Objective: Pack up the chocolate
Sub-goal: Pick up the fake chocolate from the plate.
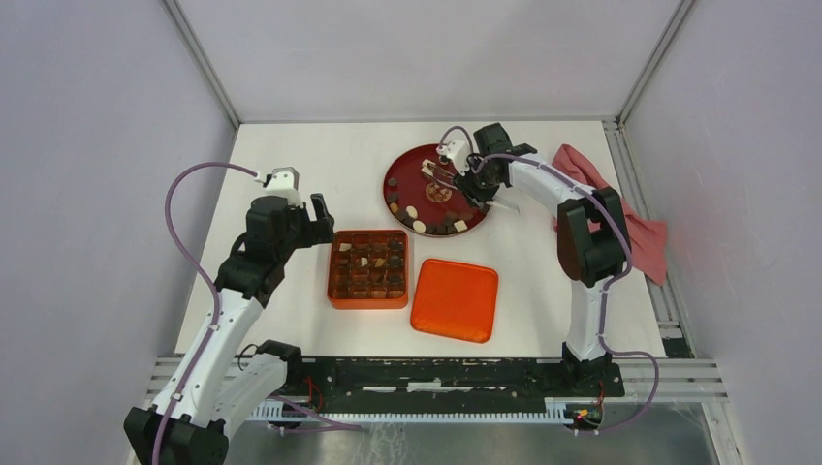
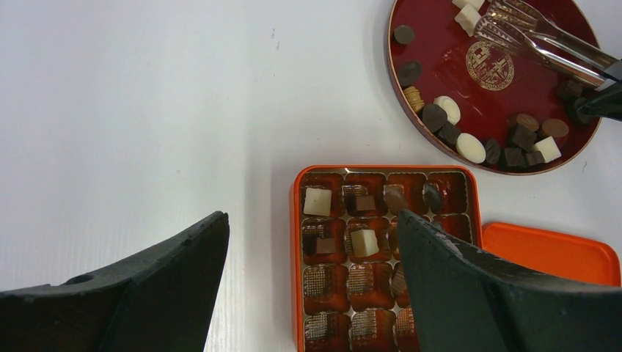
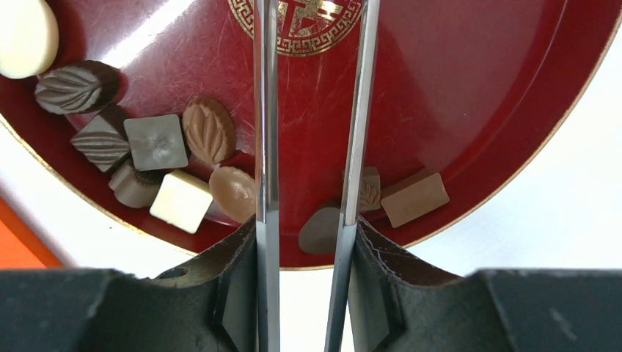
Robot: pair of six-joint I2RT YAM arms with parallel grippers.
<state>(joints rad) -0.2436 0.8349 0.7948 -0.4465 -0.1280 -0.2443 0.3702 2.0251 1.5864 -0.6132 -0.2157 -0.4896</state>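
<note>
My right end effector (image 3: 305, 233) is clenched on the tongs (image 3: 265, 110) — I'd set their tips astride the cream chocolate (image 2: 467, 17) just ahead, then squeeze gently.

Unreadable gold emblem (image 2: 490, 64) on red plate (image 2: 440, 40)

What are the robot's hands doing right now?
Left gripper: open, holding nothing.
Right gripper: shut on the metal tongs, over the red plate.

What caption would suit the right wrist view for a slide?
Right gripper holds metal tongs above a red plate scattered with dark, brown and white chocolates.
</note>
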